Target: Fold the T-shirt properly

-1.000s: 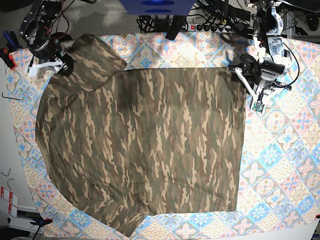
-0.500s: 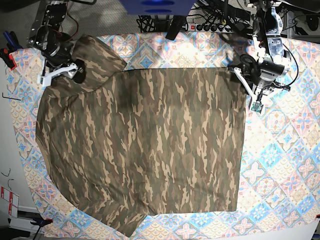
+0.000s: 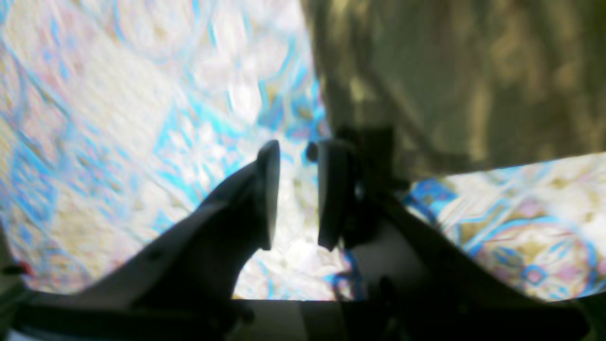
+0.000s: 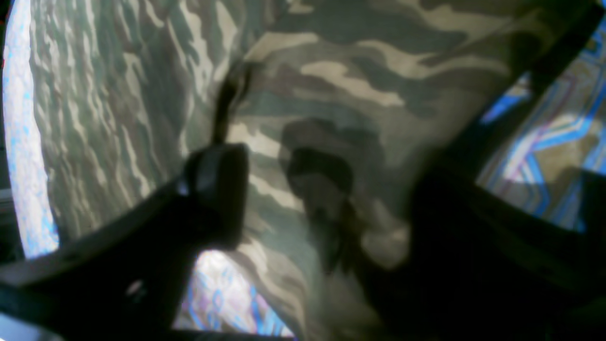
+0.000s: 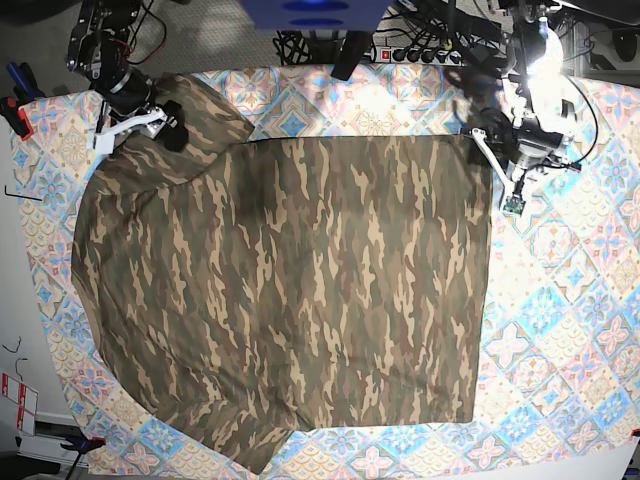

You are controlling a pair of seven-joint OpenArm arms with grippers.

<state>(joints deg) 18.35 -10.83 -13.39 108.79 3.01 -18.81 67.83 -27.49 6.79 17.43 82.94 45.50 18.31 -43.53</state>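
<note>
The camouflage T-shirt (image 5: 300, 290) lies spread flat on the tile-patterned tablecloth (image 5: 560, 330), one sleeve pointing to the far left corner. My right gripper (image 5: 160, 128) is above that sleeve. In the right wrist view the right gripper (image 4: 326, 166) stands open, nothing between its fingers, the T-shirt (image 4: 355, 71) below them. My left gripper (image 5: 480, 142) is at the shirt's far right corner. In the left wrist view the left gripper (image 3: 298, 147) is narrowly open over bare tablecloth (image 3: 118, 94), nothing between its fingers, the T-shirt (image 3: 450, 80) edge just to its right.
A power strip with cables (image 5: 420, 50) runs along the table's far edge beside a blue housing (image 5: 315, 12). A red-handled clamp (image 5: 15, 112) sits at the far left edge. Bare tablecloth (image 4: 544, 156) borders the shirt on the right and along the front.
My right gripper has moved toward the far edge and rightward over the sleeve, its jaws narrowing slightly. The left arm has shifted slightly toward the far edge.
</note>
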